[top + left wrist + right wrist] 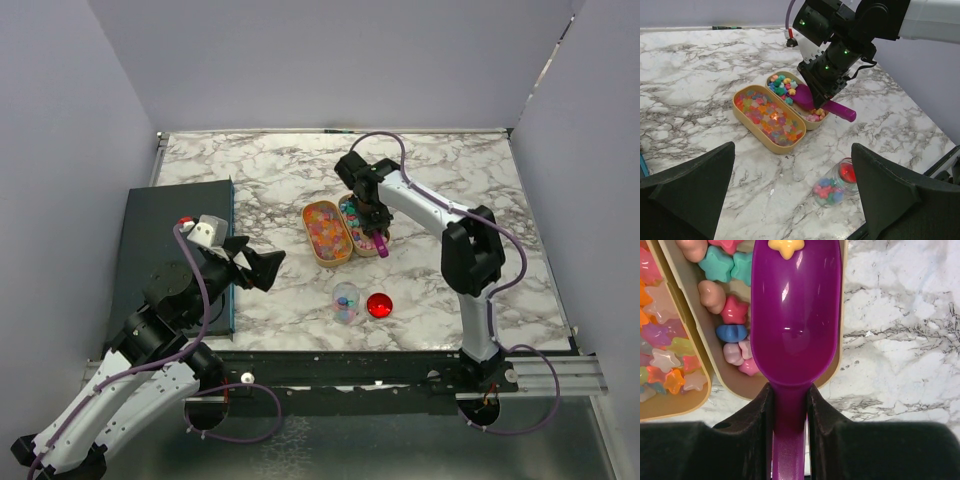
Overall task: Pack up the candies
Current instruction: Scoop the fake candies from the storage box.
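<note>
- Lots of tiny candies (pixel 328 232) in pink, teal, orange and yellow, many shaped like stars, piled in two tan oval trays (pixel 309 243) side by side near the middle of the marble table (pixel 450 170).
- A few more candies inside a small clear jar (pixel 346 300), nearer the arms than the trays.
- Just one yellow star candy (pixel 786 246) in the bowl of the purple scoop (pixel 795 315), over the right-hand tray.
- Scoop handle pinched tight between the two dark fingers (pixel 758 412) of the right gripper (pixel 789 401), one on each side.
- Left gripper (pixel 792 150) up off the table, away from the trays, fingers spread wide and holding nothing.
- Shiny red round lid (pixel 378 305) flat on the table, just beside the jar.
- Dark flat board (pixel 170 250) at the left edge of the table, under the left arm.
</note>
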Controlling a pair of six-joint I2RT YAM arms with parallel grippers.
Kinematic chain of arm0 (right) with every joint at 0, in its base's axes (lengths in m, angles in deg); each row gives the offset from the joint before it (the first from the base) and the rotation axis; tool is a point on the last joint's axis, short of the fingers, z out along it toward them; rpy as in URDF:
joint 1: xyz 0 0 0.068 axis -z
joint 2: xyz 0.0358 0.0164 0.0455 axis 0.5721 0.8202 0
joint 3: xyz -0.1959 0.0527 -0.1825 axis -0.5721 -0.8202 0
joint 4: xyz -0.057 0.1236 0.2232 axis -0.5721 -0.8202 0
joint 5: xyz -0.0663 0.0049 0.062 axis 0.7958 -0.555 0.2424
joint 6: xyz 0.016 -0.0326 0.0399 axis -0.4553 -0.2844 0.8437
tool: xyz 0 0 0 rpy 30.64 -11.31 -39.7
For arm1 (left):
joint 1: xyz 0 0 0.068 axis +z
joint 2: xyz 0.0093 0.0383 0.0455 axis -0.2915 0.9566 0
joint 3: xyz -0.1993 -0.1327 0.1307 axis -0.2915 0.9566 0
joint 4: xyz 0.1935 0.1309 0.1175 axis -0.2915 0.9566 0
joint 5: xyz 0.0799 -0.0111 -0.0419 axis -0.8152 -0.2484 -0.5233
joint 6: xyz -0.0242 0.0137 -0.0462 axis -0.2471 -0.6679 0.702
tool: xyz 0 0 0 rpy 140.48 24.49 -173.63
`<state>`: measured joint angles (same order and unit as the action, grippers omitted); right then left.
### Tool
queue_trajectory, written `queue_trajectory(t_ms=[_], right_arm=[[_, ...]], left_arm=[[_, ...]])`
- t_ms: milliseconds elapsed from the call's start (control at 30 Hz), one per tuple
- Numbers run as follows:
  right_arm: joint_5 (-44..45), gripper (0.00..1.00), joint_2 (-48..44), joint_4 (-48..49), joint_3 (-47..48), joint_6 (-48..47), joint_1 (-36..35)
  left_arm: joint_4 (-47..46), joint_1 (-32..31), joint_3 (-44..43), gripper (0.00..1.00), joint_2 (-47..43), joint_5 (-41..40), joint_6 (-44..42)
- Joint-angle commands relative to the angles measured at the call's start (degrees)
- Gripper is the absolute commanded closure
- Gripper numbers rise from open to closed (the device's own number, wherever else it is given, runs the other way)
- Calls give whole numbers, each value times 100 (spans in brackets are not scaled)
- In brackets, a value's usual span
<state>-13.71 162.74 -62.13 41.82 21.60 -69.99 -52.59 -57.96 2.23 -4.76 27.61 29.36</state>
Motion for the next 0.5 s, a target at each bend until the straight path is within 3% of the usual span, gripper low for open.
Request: queue_trajectory(t_ms=[0, 467], right_arm=[[-90, 99, 261, 357, 58, -213, 85], [-216, 99, 543, 612, 106, -443, 151]], left_arm=[[116, -12, -110, 1, 20, -91, -74], [123, -11, -97, 1, 25, -86, -79]])
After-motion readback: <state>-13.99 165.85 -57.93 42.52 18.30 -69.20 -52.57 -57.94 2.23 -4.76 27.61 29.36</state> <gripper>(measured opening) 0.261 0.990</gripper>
